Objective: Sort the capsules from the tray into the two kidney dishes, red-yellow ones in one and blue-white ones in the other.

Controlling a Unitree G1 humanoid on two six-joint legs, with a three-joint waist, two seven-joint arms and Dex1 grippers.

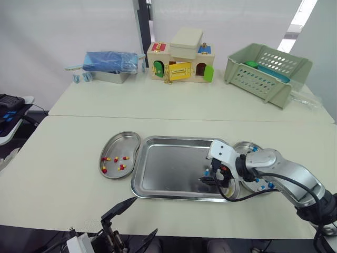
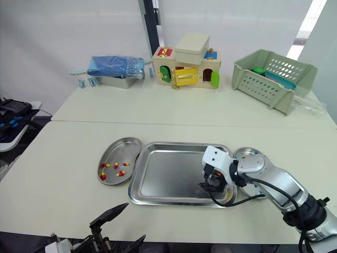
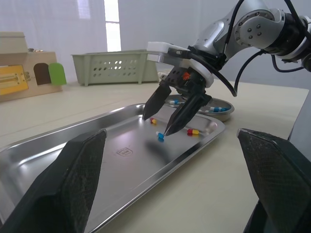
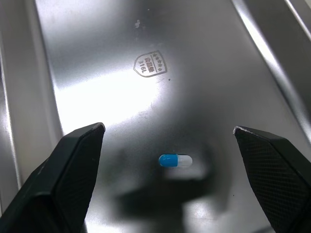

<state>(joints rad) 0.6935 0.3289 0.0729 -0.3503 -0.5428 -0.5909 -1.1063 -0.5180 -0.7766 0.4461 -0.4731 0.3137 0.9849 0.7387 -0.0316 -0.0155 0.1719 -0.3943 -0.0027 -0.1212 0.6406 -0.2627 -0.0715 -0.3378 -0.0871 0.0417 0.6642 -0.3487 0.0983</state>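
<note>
A steel tray lies mid-table. The left kidney dish holds several red-yellow capsules. Behind my right arm, the right kidney dish holds blue-white capsules. My right gripper hangs open low over the tray's right end. One blue-white capsule lies on the tray floor between its fingers, untouched. Two red-yellow capsules rest on the tray close by. My left gripper is open and empty, off the table's near edge.
At the back of the far table stand a wooden toy house, a green slotted basket and a blue bag on a metal box. A seam runs between the two tables behind the tray.
</note>
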